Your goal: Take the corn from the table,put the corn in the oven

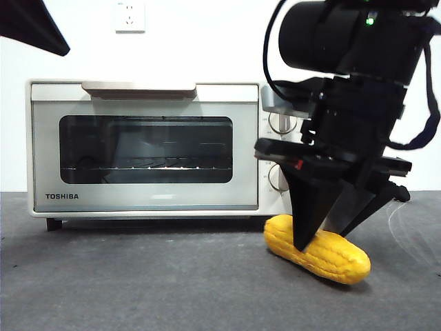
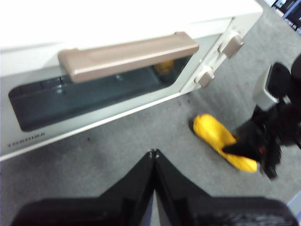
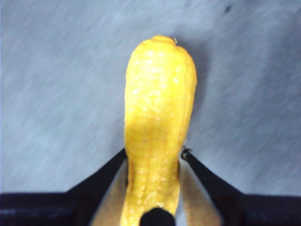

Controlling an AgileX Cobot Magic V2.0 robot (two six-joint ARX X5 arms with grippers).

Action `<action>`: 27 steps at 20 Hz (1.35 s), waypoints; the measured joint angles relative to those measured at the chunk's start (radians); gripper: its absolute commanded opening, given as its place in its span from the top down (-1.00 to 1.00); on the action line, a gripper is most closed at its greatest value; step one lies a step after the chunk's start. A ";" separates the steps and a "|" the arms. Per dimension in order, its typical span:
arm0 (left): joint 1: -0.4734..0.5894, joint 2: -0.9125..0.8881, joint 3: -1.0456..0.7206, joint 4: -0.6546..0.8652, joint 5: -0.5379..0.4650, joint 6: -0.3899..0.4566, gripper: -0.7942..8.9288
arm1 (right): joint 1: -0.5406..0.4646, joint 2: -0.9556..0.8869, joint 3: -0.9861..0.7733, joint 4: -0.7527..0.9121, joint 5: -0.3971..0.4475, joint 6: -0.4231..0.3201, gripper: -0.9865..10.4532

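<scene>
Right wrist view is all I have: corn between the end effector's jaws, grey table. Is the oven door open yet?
Observer: No. Front view shows the oven with its door shut, handle up at the top.
Operator: Where's the corn relative to it?
Observer: The corn lies on the table in front of the oven's knob side, nearer the camera.
Operator: Left arm doing anything?
Observer: The left end effector has its jaws shut and empty, pointed toward the oven door, apart from the handle.
Operator: Corn lifted?
Observer: Not visibly; in the front view the right end effector straddles it while it rests on the table.
</scene>
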 measured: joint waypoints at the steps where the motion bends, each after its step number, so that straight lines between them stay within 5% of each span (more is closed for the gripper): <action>1: 0.000 0.000 0.000 0.014 0.000 0.000 0.84 | 0.022 -0.020 0.000 -0.011 -0.003 0.002 0.85; 12: 0.000 0.116 0.001 0.334 -0.068 0.000 0.84 | 0.241 -0.409 0.001 -0.018 -0.030 0.088 0.85; 27: 0.000 0.312 0.015 0.446 -0.098 0.042 0.84 | 0.252 -0.636 0.036 -0.024 -0.029 0.130 0.85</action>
